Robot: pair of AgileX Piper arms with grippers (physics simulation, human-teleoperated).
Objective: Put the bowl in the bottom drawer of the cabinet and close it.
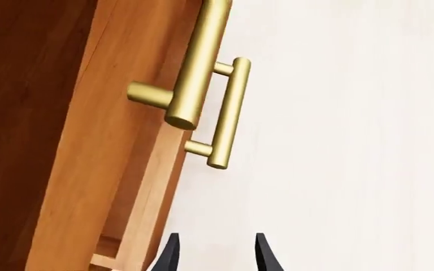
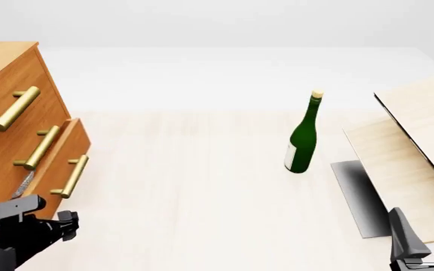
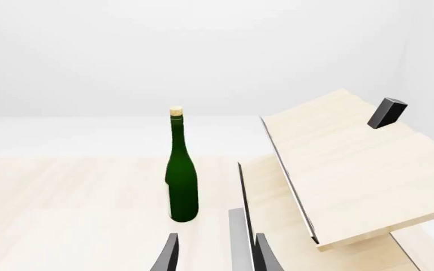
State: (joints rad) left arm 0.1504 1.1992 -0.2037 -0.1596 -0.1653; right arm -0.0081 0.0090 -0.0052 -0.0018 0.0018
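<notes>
— Front view first: where do we have the cabinet (image 2: pixel 6 130)?

— At the left edge of the table (image 2: pixel 202 186), with three brass handles down its face. We see the bottom drawer (image 2: pixel 65 164) pulled out a little from the front, its handle (image 2: pixel 70 175) hanging just above our left arm.

— And the left gripper (image 1: pixel 215 254)?

— In the left wrist view its two dark fingertips stand apart with bare table between them, holding nothing. They sit near the lowest handle (image 1: pixel 227 113) but clear of it. From the front we only see the arm's dark body, low at the left.

— The right gripper (image 2: pixel 422 228)?

— It is low at the right edge of the front view, fingers parted and empty, beside the pale wooden boards (image 2: pixel 409 147). In the right wrist view the fingertips frame a thin grey edge of a board without closing on it.

— What stands between the arms?

— A green bottle (image 2: pixel 303 138), upright with a cork, well apart from the cabinet and near the boards.

— And the bowl?

— We cannot find it in any of the three views, so we cannot say where it lies.
</notes>
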